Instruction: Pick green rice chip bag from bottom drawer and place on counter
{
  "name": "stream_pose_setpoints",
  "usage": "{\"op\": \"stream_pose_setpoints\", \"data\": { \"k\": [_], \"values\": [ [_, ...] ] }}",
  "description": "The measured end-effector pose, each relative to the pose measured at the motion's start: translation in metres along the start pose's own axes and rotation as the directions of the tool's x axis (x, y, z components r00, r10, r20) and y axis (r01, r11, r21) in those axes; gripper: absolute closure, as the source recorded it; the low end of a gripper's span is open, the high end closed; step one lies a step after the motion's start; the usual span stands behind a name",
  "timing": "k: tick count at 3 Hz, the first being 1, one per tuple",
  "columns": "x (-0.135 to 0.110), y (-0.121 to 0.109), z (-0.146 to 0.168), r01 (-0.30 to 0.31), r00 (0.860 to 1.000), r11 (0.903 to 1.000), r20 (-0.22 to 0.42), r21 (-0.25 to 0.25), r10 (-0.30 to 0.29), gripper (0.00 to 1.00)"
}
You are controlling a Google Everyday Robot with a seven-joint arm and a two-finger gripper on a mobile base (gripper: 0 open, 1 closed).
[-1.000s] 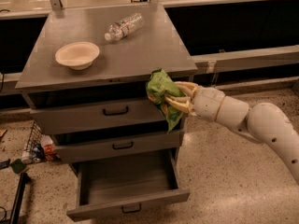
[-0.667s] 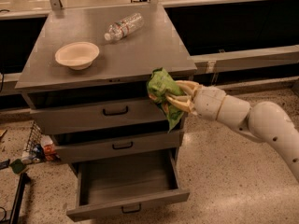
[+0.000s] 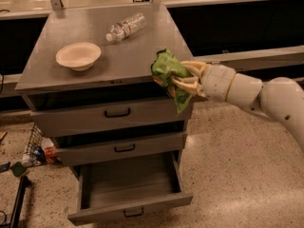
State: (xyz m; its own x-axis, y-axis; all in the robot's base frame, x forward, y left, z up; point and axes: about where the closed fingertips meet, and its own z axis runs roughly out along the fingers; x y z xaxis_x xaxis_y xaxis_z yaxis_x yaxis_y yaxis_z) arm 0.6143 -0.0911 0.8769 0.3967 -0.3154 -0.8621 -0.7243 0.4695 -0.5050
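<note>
My gripper point(image 3: 183, 77) is shut on the green rice chip bag point(image 3: 167, 71), a crinkled bright-green foil bag. I hold it at the right front corner of the counter point(image 3: 95, 56), at about the counter's height, with the bag's lower end hanging down past the edge. The white arm reaches in from the right. The bottom drawer point(image 3: 128, 194) is pulled open below and shows nothing inside.
A cream bowl point(image 3: 78, 56) sits on the left of the counter. A clear plastic bottle point(image 3: 126, 27) lies at the back middle. Two upper drawers point(image 3: 114, 113) are nearly shut. A wire basket with small items point(image 3: 35, 148) stands on the floor at left.
The gripper with the bag has risen and shifted slightly toward the counter's right front corner. The bowl, bottle and drawers have not moved.
</note>
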Motion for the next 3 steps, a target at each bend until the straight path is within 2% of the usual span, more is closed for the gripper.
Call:
{"op": "stream_pose_setpoints", "data": {
  "k": [1,2,3],
  "values": [
    [-0.010,-0.025,0.013,0.089,0.994,0.9940,-0.051,-0.063,-0.093,1.00],
    [-0.019,-0.038,0.053,0.145,0.985,0.9678,-0.059,-0.206,-0.160,1.00],
    [-0.030,-0.045,0.117,0.212,0.975,0.9152,0.013,-0.343,-0.221,1.00]
  ]
}}
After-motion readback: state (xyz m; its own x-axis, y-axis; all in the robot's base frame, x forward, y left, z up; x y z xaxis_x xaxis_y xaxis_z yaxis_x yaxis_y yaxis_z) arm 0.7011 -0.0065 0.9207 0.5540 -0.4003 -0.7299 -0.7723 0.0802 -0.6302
